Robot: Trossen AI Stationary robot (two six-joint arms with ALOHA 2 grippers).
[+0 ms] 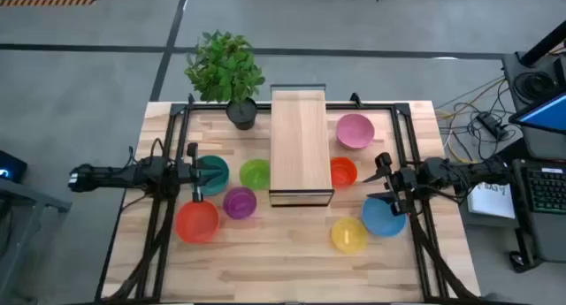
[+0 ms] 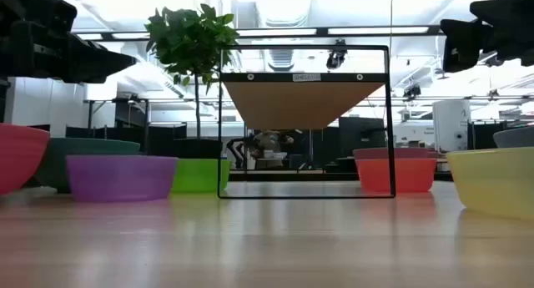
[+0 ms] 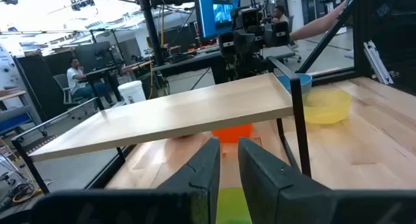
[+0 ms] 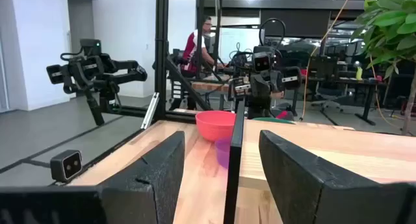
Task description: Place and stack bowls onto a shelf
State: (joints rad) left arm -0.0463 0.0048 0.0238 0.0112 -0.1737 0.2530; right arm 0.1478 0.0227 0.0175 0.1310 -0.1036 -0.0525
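The shelf (image 1: 300,145) stands in the middle of the worktop (image 1: 283,256), its long axis running from the far edge toward the front, its board bare. Left of it lie four bowls: the teal bowl (image 1: 212,171) under the left end effector (image 1: 196,172), the green bowl (image 1: 255,173) just beside the shelf's left edge, the purple bowl (image 1: 239,202) in front of that, and the red bowl (image 1: 196,222) nearest the front left. Right of it, the pink bowl (image 1: 355,130) sits toward the far edge, the orange bowl (image 1: 343,172) touches or nearly touches the shelf's right edge, the blue bowl (image 1: 383,217) lies partly under the right end effector (image 1: 386,186), and the yellow bowl (image 1: 348,235) sits in front, right up against the blue bowl. The broad front strip of worktop is open, as is the near-right corner. A potted plant (image 1: 226,71) stands at the far edge, just left of the shelf's far end. In the left wrist view the left end effector's fingers (image 3: 205,169) stand slightly apart with nothing between them, the green bowl partly hidden behind them; in the right wrist view the right fingers (image 4: 299,169) are spread wide and empty. In the low view the shelf's frame shows as a thin dark outline, and the red and yellow bowls are cut off at the sides. People sit at desks beyond the worktop.
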